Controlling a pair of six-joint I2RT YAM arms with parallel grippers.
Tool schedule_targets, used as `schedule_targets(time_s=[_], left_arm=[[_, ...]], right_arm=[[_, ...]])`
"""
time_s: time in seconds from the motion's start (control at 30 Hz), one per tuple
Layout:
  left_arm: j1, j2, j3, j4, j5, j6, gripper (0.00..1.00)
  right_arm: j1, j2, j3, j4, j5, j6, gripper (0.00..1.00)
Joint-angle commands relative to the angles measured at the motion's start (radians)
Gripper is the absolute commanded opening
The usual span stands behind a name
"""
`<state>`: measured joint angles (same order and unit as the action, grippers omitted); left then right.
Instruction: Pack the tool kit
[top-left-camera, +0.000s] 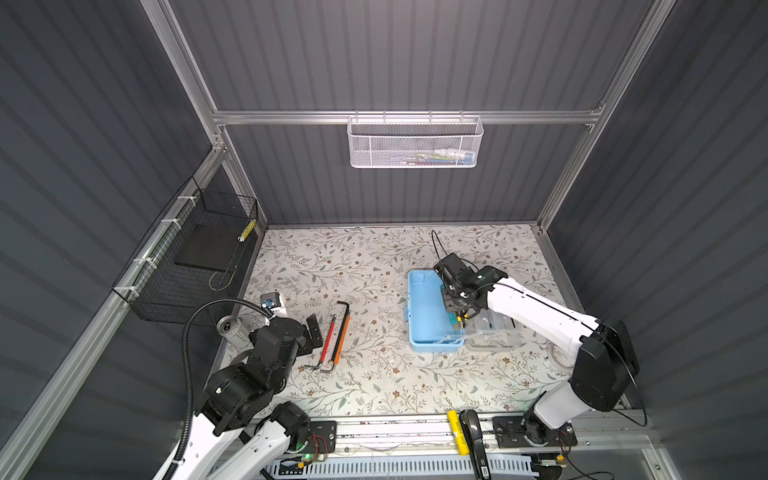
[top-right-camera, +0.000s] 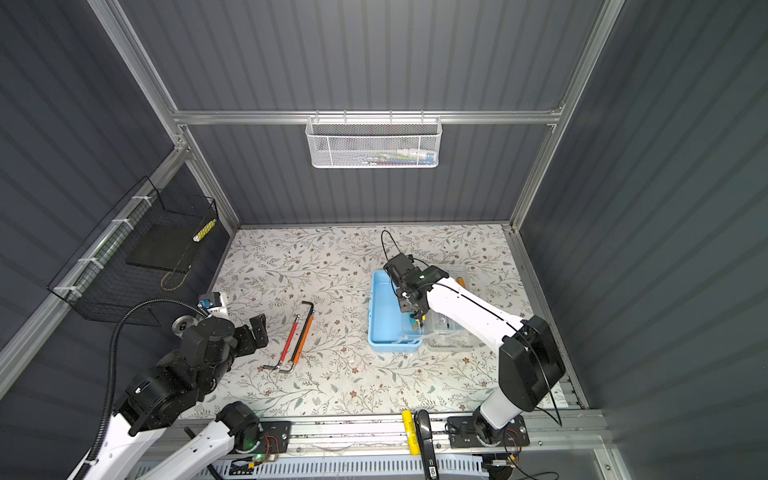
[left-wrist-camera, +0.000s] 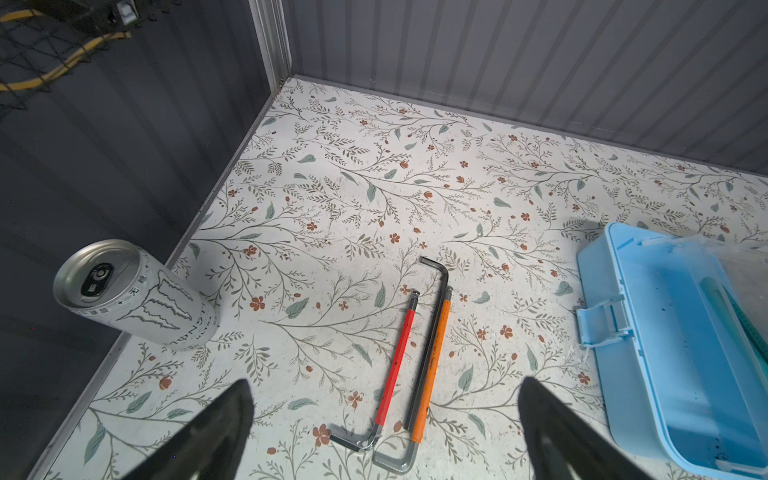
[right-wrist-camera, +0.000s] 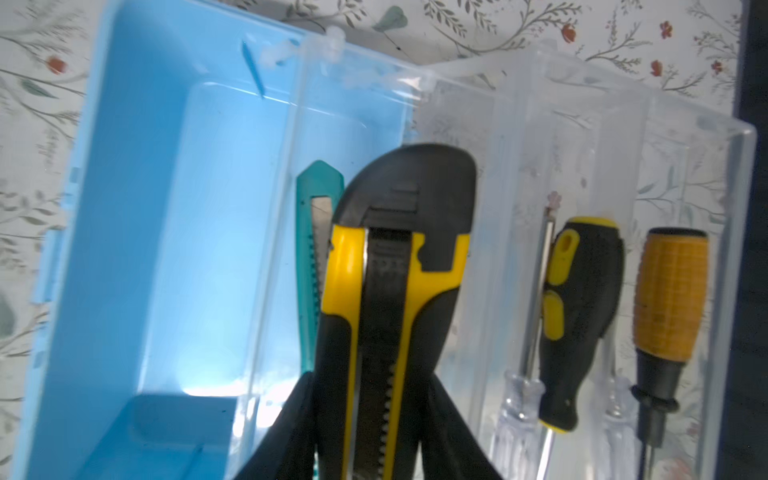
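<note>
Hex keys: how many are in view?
3, side by side on the table left of the blue box: red-sleeved key, orange-sleeved key, plain black key. Others may be hidden.

- Three hex keys: a red-sleeved hex key (left-wrist-camera: 399, 353), an orange-sleeved hex key (left-wrist-camera: 434, 361) and a plain black hex key (left-wrist-camera: 440, 270).
- Two utility knives: a yellow-and-black utility knife (right-wrist-camera: 390, 291) and a teal utility knife (right-wrist-camera: 309, 266).
- Four screwdrivers: a black-and-yellow-handled screwdriver (right-wrist-camera: 582, 316), an orange-handled screwdriver (right-wrist-camera: 669, 291), a clear-handled screwdriver (right-wrist-camera: 519, 399) and a fainter second clear-handled screwdriver (right-wrist-camera: 617, 407).
- One light-blue tool box (top-left-camera: 424, 311).
- One clear divided tray (right-wrist-camera: 515, 137).
- One white energy drink can (left-wrist-camera: 137, 295).
- Two baskets: a white mesh basket (top-left-camera: 411, 145) and a black wire basket (top-left-camera: 187, 266).
- Two robot arms: a left arm (top-left-camera: 232, 386) and a right arm (top-left-camera: 540, 307).
</note>
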<state>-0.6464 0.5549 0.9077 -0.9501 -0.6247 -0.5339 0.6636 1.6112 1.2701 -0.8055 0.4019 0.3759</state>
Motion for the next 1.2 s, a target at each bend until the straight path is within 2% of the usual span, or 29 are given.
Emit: schedule_targets(time_s=[0.0, 0.23, 0.47, 0.63, 0.77, 0.9, 1.07, 1.17], left_arm=[[-0.001, 0.0, -0.003, -0.004, -0.003, 0.01, 0.99], [-0.001, 0.01, 0.0, -0.01, -0.004, 0.01, 0.99], [-0.001, 0.017, -0.001, -0.008, -0.004, 0.011, 0.99], [0.0, 0.025, 0.0, -0.007, 0.003, 0.008, 0.99], [-0.001, 0.047, -0.019, 0.028, 0.043, -0.007, 0.99], [-0.001, 0.131, -0.068, 0.098, 0.103, -0.03, 0.99], [-0.001, 0.25, -0.143, 0.197, 0.151, -0.057, 0.99], [0.001, 0.308, -0.186, 0.219, 0.111, -0.11, 1.0]], right_arm=[[0.0, 0.04, 0.031, -0.019, 0.076, -0.042, 0.27], [-0.005, 0.127, 0.076, -0.067, 0.165, -0.061, 0.29], [-0.007, 0.122, 0.074, -0.061, 0.128, -0.06, 0.52], [-0.007, 0.096, 0.091, -0.071, 0.091, -0.052, 0.56], [0.001, 0.035, 0.093, -0.046, -0.015, -0.039, 0.57], [0.016, -0.051, 0.05, 0.059, -0.212, -0.026, 0.57], [0.105, -0.147, -0.037, 0.173, -0.292, -0.012, 0.57], [0.153, -0.194, -0.103, 0.242, -0.358, 0.031, 0.57]])
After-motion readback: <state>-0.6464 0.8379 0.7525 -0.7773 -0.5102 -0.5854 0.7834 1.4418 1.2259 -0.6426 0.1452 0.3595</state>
